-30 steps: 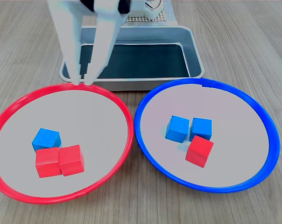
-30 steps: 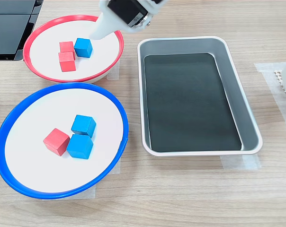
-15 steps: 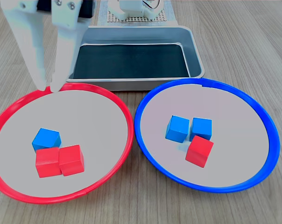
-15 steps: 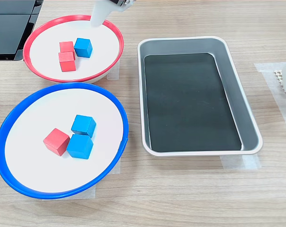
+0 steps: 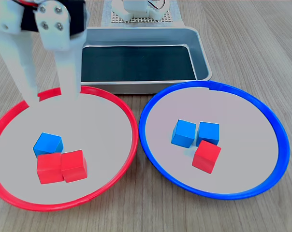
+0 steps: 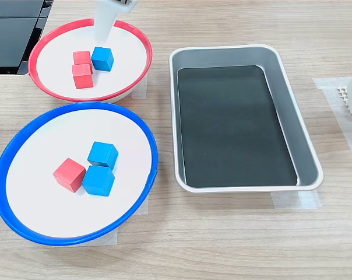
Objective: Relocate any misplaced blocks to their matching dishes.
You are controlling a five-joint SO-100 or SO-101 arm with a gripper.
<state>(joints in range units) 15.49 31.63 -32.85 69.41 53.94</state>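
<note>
A red-rimmed plate [image 5: 132, 126] holds a blue cube [image 5: 48, 144] and two red cubes [image 5: 50, 168] that touch each other. On the blue-rimmed plate [image 5: 282, 141] are two blue cubes [image 5: 184, 133] and, against them, a red cube [image 5: 206, 156]. My white gripper [image 5: 51, 96] hangs open and empty over the red plate's far rim, above and behind the blue cube. In the second exterior view the gripper [image 6: 101, 32] comes down from the top edge just above the blue cube [image 6: 102, 58] on the red plate [image 6: 148, 55]. The red cube [image 6: 69, 174] lies on the blue plate [image 6: 153, 153].
A rectangular silver metal tray [image 5: 204, 67] with a dark floor stands behind both plates, seen in the second exterior view as the tray [image 6: 308, 158] on the right. The arm's white base [image 5: 138, 9] is behind it. A black object [image 6: 13, 29] lies at the second exterior view's top left.
The gripper has moved to the first exterior view's left, off the tray's corner to the red plate's far rim. Its fingers have spread from nearly together to wide apart. No cube has moved.
</note>
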